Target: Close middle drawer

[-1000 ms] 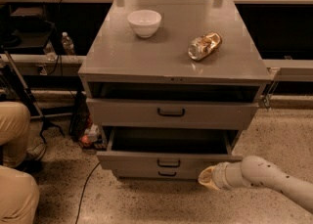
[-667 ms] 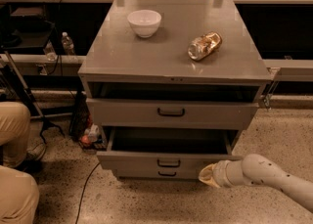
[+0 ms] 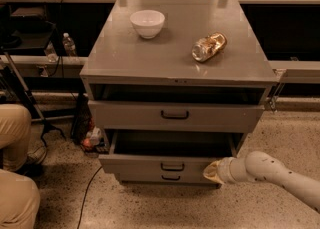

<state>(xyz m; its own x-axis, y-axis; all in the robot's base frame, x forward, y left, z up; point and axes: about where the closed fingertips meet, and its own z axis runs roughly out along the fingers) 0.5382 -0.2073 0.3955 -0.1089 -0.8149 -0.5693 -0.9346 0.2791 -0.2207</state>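
Note:
The middle drawer (image 3: 150, 164) of the grey cabinet is pulled out, showing its deep grey tray. Its low front panel carries one small black loop handle (image 3: 172, 166). My gripper (image 3: 212, 171) is at the right end of that front panel, level with it and touching or almost touching it. The white arm comes in from the lower right. Above is the drawer with a taller front and a wider handle (image 3: 175, 115), open a little. Below is the narrowest drawer front (image 3: 171, 177).
A white bowl (image 3: 147, 23) and a crumpled gold can (image 3: 209, 46) lie on the cabinet top (image 3: 165, 60). A person's legs (image 3: 15, 173) are at the left. A cable (image 3: 87, 188) runs over the floor, with bottles and clutter left of the cabinet.
My gripper has come closer to the right end of the middle drawer's front. The drawer has not visibly moved.

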